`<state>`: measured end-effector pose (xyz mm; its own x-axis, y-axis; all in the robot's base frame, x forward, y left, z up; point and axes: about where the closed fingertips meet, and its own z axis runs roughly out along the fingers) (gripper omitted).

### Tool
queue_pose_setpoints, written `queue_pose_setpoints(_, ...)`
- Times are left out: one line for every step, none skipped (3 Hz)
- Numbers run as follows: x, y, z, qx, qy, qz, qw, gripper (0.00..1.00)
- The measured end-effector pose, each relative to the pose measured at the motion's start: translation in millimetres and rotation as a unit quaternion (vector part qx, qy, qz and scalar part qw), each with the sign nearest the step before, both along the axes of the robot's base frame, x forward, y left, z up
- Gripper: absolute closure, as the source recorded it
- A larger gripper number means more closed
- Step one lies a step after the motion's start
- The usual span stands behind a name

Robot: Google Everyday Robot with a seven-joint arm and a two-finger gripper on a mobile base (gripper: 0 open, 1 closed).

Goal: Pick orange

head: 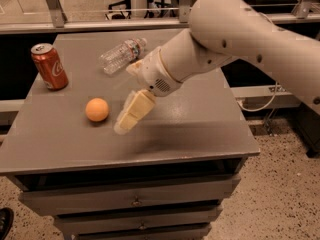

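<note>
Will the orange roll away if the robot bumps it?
Probably: the orange is round and sits loose on the flat table, so a nudge from the gripper close beside it may send it rolling. Its smooth skin might also slip.

The end effector (132, 111), held over the table (200, 134) at 3 o'clock of the orange (97, 109), is blurred at its tip. The arm (250, 39) is cut off at the 3 o'clock edge, the drawers (135, 201) at 6 o'clock. The bottle (120, 55) label cannot be read.
</note>
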<state>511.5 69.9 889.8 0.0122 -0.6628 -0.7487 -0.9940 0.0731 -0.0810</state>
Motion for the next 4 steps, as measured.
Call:
queue_pose_setpoints(11,35,-9,0.032,0.004,0.007,0.9994,0.00)
queue_pose_setpoints(15,57,-23,0.057,0.010,0.008,0.9983,0.00)
queue_pose_setpoints(17,73,-38,0.078,0.017,0.007,0.9968,0.03)
queue_pose_setpoints(16,79,-43,0.087,0.017,0.007,0.9961,0.26)
